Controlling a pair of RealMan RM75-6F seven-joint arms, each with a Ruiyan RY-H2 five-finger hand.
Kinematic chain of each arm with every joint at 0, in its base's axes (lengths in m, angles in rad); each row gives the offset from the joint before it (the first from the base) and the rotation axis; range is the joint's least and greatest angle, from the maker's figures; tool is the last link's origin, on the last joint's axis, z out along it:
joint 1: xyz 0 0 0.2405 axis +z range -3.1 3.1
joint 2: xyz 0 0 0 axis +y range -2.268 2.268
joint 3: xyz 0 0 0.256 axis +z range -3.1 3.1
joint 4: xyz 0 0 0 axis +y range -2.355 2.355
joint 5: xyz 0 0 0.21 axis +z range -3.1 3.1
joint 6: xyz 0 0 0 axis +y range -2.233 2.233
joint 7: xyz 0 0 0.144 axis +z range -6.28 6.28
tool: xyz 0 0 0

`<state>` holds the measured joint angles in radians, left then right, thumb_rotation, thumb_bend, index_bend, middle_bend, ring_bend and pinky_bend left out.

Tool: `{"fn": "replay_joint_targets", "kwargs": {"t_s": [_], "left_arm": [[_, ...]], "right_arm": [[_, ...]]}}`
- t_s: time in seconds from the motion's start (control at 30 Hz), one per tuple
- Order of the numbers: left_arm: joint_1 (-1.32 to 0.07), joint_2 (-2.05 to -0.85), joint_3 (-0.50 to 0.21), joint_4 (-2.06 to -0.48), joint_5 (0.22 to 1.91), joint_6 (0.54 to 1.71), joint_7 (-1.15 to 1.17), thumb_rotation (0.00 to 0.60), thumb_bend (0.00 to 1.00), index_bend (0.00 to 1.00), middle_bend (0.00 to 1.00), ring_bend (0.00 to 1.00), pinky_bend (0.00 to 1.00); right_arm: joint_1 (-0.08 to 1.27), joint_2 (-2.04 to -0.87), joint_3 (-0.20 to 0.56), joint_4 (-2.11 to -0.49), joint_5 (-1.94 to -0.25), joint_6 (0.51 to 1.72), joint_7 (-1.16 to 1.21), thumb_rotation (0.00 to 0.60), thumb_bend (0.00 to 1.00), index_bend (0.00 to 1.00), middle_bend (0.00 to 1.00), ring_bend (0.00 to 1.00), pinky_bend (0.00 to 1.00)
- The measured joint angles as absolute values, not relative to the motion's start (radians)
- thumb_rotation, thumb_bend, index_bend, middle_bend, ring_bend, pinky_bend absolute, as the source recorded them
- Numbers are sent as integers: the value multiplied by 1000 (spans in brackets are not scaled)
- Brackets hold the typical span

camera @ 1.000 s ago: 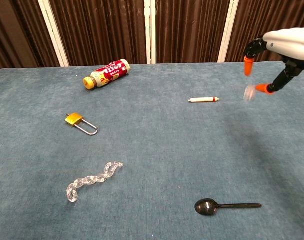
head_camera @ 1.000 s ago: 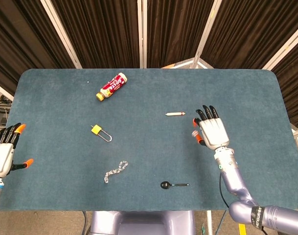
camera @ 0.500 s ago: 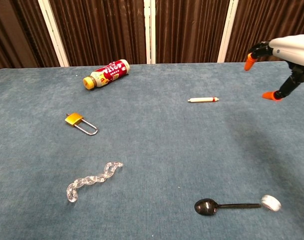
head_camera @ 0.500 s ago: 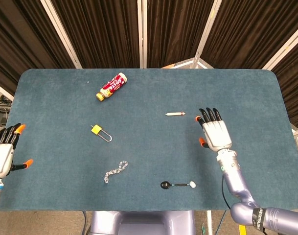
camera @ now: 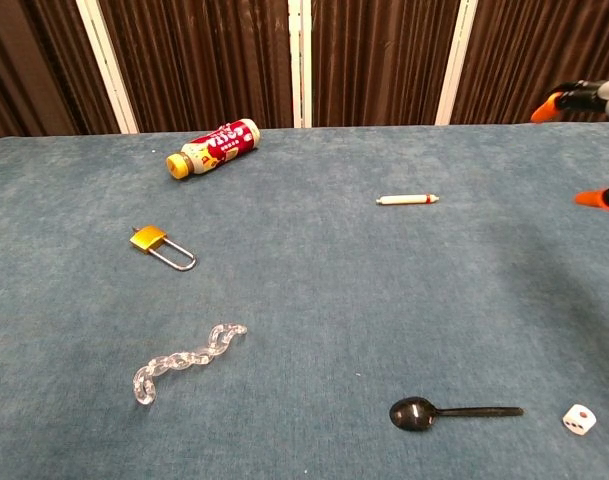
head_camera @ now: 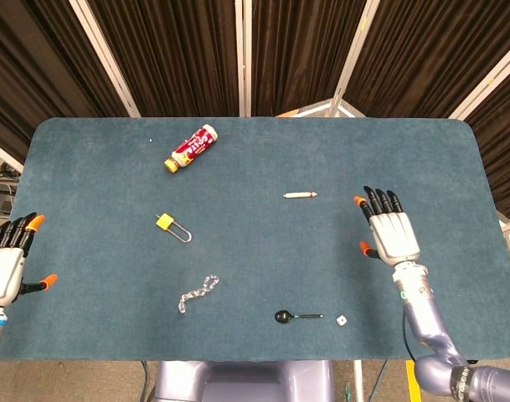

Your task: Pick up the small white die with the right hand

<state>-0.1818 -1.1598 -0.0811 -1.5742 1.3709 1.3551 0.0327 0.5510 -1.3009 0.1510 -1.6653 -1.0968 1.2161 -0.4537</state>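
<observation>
Head view shows the right hand point(head_camera: 394, 234) with its fingers point(head_camera: 378, 201) straight and spread, holding nothing, hovering over bare cloth on the right part of the table point(head_camera: 263, 251). Only its orange-tipped black fingers and a bit of the white hand show at the right edge of the chest view. Open blue surface lies between this hand and the table's right edge, and more of it toward the far edge.

Nearer the front edge, the small white die point(head_camera: 342, 320) rests on the cloth, well apart from the right hand and closer to the robot. It sits just beside the handle end of the black spoon point(head_camera: 297, 316), apart from it by a small gap. In the chest view the die point(camera: 579, 420) lies close to the lower right corner, a red pip on its top face.

A white stick with a red tip point(head_camera: 300, 195) lies near the table's middle, to the left of the right hand. Further left are the yellow padlock point(head_camera: 172, 226), the clear chain point(head_camera: 197, 293) and, toward the far edge, the small bottle point(head_camera: 191, 148) on its side.

At the left edge the left hand point(head_camera: 7, 266) hangs open, fingers apart, empty, its thumb and forefinger over the cloth.
</observation>
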Motion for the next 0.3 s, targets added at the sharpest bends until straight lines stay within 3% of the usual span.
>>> {"fn": "replay_joint_targets", "kwargs": {"t_s": [0.13, 0.3], "left_arm": [[-178, -1162, -80, -1572, 1377, 1367, 33, 600, 124, 0, 0, 0, 0], [-167, -1166, -76, -1567, 1387, 1386, 25, 600, 124, 0, 0, 0, 0]], "right_arm": [[508, -1277, 121, -1659, -1173, 1276, -427, 600, 155, 26, 0, 0, 0], [421, -1255, 67, -1624, -1290, 1399, -352, 600, 139, 0, 0, 0, 0]]}}
